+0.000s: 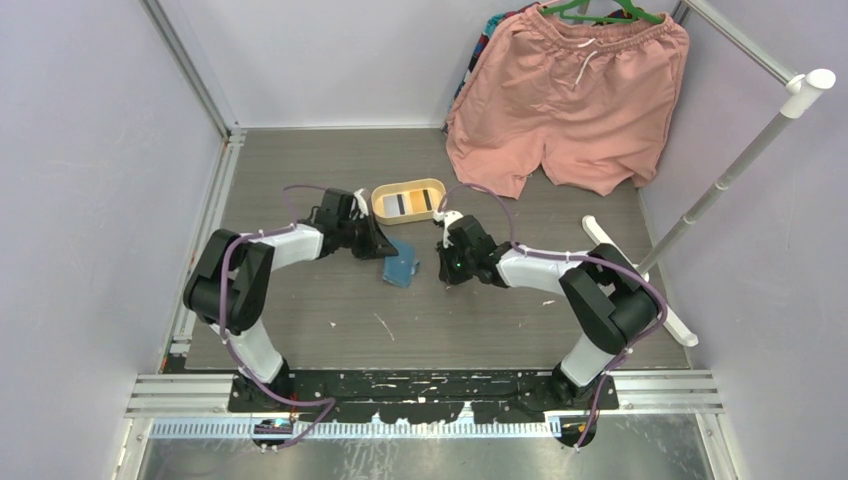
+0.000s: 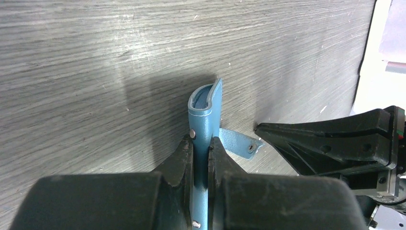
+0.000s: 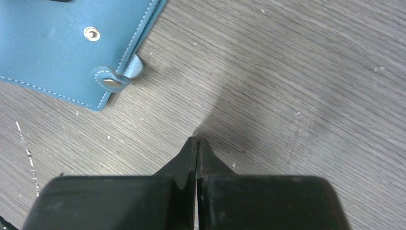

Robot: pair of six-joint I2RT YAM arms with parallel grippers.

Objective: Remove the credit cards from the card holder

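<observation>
Step in hand: securing the holder. The left end effector [image 2: 201, 143] is clamped on the card holder [image 2: 203, 108] at centre frame of the top view. The right end effector [image 3: 197, 142] is fully closed and empty, just right of it. The next move likely calls for spreading the holder to expose the credit cards.

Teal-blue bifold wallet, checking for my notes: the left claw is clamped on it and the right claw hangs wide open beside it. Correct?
No. The right claw is shut and empty, jaws pressed together, as the right wrist view shows. The left claw is clamped on the teal-blue bifold wallet.
</observation>
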